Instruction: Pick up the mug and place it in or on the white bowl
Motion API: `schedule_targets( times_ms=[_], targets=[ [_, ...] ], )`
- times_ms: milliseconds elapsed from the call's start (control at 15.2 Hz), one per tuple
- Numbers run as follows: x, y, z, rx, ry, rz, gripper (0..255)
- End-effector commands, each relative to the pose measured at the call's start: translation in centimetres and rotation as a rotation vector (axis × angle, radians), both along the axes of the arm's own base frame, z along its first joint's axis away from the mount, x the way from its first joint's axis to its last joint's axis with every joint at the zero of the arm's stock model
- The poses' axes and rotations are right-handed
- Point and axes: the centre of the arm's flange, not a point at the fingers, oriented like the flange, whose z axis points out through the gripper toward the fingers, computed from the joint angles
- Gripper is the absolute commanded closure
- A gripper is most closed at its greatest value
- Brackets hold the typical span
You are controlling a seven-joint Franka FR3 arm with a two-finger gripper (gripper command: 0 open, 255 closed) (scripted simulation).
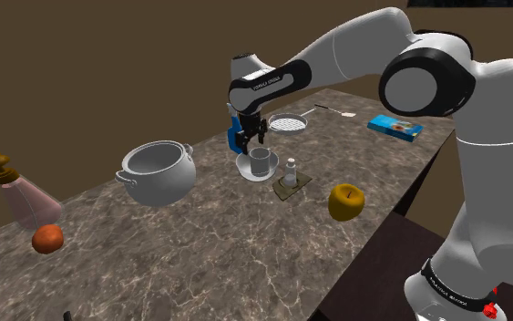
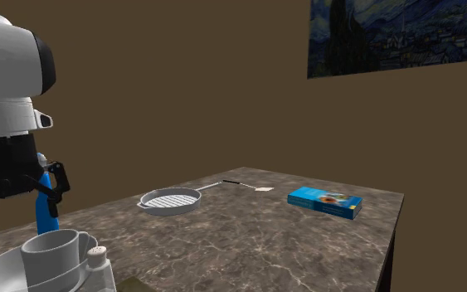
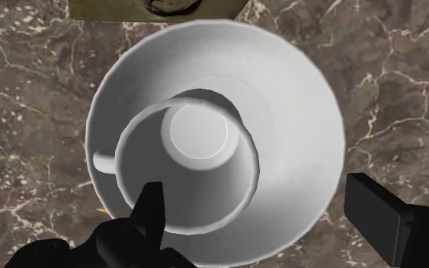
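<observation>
Okay, status: the mug [image 1: 263, 162] sat upright inside the white bowl [image 1: 244, 170], mouth up, roughly centred on the bowl's floor. In the wrist view its handle [image 3: 104, 161] stuck out sideways over the bowl's inner wall. The bowl stood on the dark marble table [image 1: 200, 264], about mid-table.

The gripper [image 1: 252, 139] hung just above the mug, pointing down. The claw was released: its fingers [image 3: 153, 209] stood wide apart in the wrist view, one over the mug's opening and the other out past the bowl's rim. Neither touched the mug, so nothing was grasped.

Neighbours in the shoulder view:
- A blue bottle [image 1: 235, 137] stood just beyond the bowl, right behind the gripper.
- A small shaker [image 1: 292, 169] stood just right of the bowl, on an olive mat [image 1: 291, 188].
- A grey two-handled pot [image 1: 159, 171] stood left of the bowl, apart from it.
- A round strainer pan [image 1: 288, 122] and a spoon [image 1: 336, 110] lay farther back to the right.
- A blue box [image 1: 396, 128] lay flat near the far right edge.
- A yellow fruit [image 1: 346, 201] sat near the right edge, on the near side.
- A pink pump bottle [image 1: 22, 191] and an orange-red fruit [image 1: 48, 239] sat at the far left.

A painting [image 2: 397, 33] hung on the brown wall in the second exterior view.
</observation>
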Motion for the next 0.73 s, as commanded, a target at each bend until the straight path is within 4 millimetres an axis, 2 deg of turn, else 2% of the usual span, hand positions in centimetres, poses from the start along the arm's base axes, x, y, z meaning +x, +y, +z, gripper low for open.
schedule_targets(
  times_ms=[0,264,660],
  targets=[
    [0.0,0.0,0.0,0.000,0.000,0.000,0],
    [0.0,0.4,5.0,0.000,0.000,0.000,0],
    [0.0,0.4,5.0,0.000,0.000,0.000,0]
  ],
)
